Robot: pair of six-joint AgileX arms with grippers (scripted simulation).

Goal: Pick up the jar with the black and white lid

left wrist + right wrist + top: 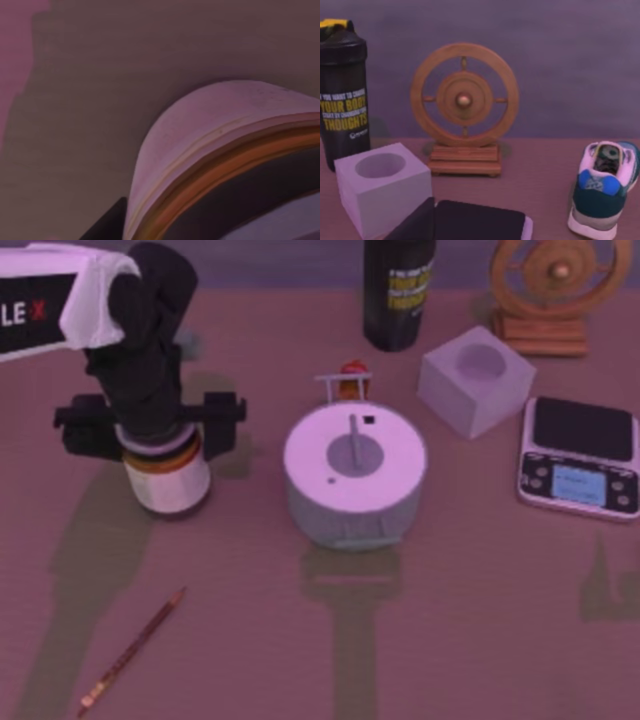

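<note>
around the jar [170, 478], left fingers [222, 424]

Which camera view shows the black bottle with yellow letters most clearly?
The right wrist view: the black bottle stands upright beside the pale cube, and its yellow letters face the camera. The top view shows the bottle only from above at the table's far edge. The left wrist view does not show it.
</note>
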